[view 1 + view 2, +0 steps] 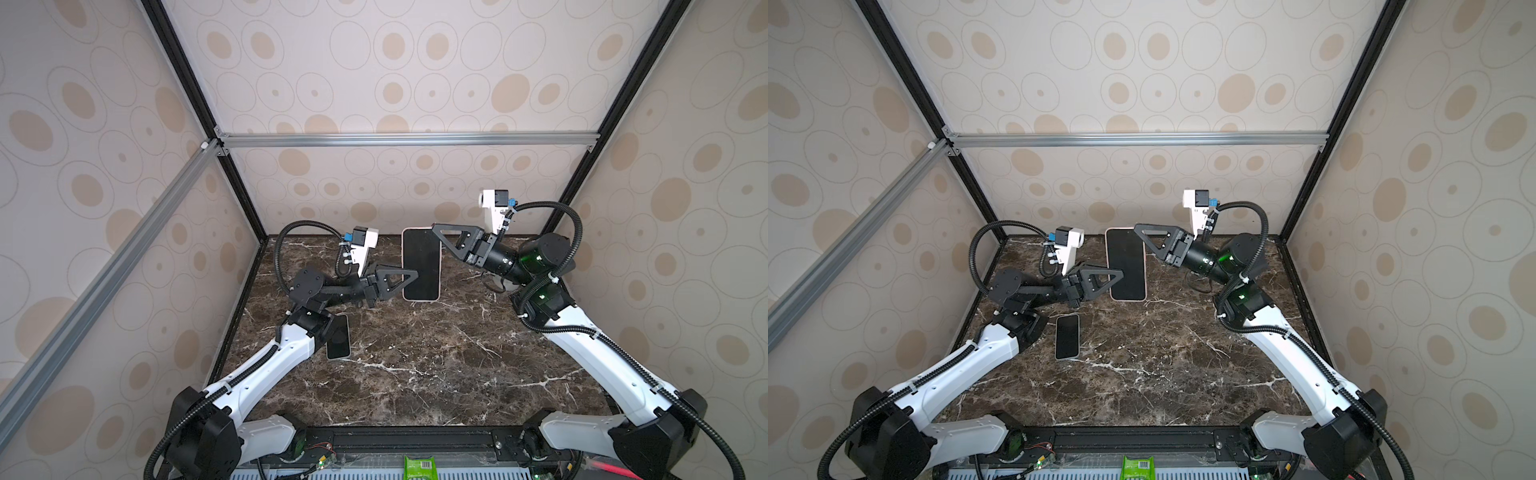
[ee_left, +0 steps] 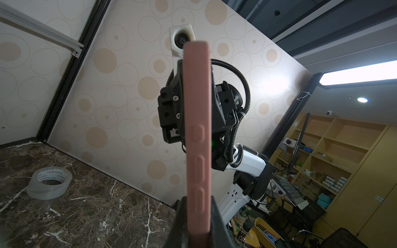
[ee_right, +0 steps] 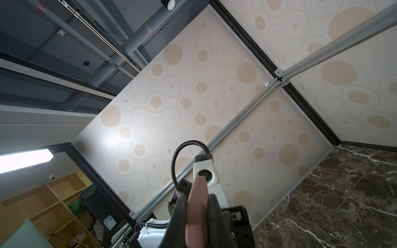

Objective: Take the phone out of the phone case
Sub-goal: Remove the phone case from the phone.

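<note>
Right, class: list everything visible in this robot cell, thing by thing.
pink rubbery phone case: one, pink with black face, held up between both hands
black-screened pale-rimmed phone: one, black, flat on table by left arm
clear tape roll: one, translucent, on table, in left wrist view and partly in top left view
green packet: one, green, front edge of rig
dark marble table: one, brown white-veined, beneath all
left hand: one, black, shut on case's long edge
right hand: one, black, shut on case's far corner
</note>
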You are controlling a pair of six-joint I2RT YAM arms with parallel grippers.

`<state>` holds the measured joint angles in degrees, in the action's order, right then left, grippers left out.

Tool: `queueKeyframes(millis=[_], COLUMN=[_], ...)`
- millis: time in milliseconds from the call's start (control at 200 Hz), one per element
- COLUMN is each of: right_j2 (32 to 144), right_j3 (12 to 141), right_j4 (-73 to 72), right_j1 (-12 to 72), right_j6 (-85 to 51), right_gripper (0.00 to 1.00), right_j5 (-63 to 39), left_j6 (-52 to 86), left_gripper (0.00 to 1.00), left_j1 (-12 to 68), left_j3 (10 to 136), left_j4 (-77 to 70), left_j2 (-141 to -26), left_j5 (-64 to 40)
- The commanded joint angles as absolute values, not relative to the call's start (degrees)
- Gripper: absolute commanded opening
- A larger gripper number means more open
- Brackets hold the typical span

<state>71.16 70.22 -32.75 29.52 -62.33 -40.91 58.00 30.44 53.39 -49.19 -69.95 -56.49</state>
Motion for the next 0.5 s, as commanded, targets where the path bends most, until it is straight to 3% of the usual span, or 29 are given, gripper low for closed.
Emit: queueKeyframes(millis=[0, 170, 490], right_j2=[70.57, 71.66, 73.07], right_j3=[69.25, 66.41, 65.35], right_j4=[-37.85, -44.70, -49.75], right_j1=[29.89, 30.11, 30.94], right_j6=[-70.24, -78.62, -84.54], right_gripper=[0.07, 0.01, 0.03], right_j5=[-41.27, -38.23, -36.49], left_j6=[51.55, 49.78, 46.02], left_gripper=[0.00, 0.00, 0.00], left_j1=[30.58, 30.40, 30.39], left_j3=[56.41, 58.27, 60.29], left_j4=[-47.77, -48.08, -46.66], left_j2=[-69.76, -74.75, -81.12], left_j5=[-55.59, -56.56, -57.26])
